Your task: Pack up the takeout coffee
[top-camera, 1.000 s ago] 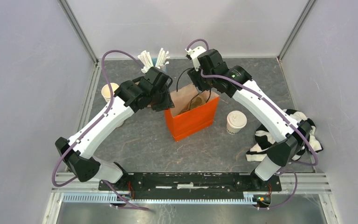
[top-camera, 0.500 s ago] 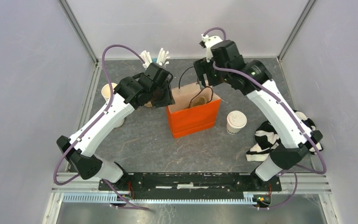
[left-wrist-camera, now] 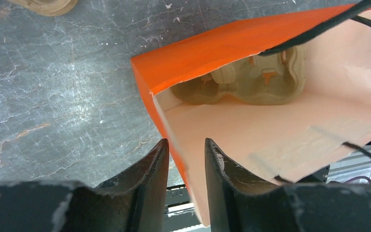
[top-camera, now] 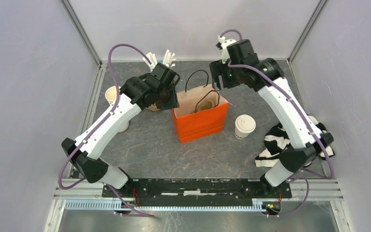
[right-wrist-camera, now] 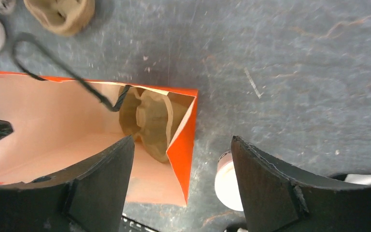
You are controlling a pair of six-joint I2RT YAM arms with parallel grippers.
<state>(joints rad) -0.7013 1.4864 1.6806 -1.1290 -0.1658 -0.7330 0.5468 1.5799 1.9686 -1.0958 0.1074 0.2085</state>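
Observation:
The takeout coffee [top-camera: 245,126], a cream cup with a white lid, stands on the table right of the orange paper bag [top-camera: 198,123]. In the right wrist view the coffee [right-wrist-camera: 228,181] shows low between my fingers, beside the bag's corner [right-wrist-camera: 186,145]. A brown pulp cup carrier [left-wrist-camera: 251,79] lies inside the bag. My left gripper [left-wrist-camera: 184,142] straddles the bag's left wall [left-wrist-camera: 171,140], jaws partly apart with a gap showing. My right gripper [right-wrist-camera: 182,140] hangs wide open above the bag's back right corner, holding nothing.
A stack of lidless cups [top-camera: 113,95] stands at the left. White stirrers [top-camera: 159,60] stand at the back. A second pulp carrier [right-wrist-camera: 60,14] lies left of the bag. A black-and-white cloth [top-camera: 282,142] lies at the right. The bag's black handles [top-camera: 198,82] stick up.
My right gripper has lifted back and to the right, away from the bag's rim and handle, and opened wider. The left gripper has stayed at the bag's left wall.

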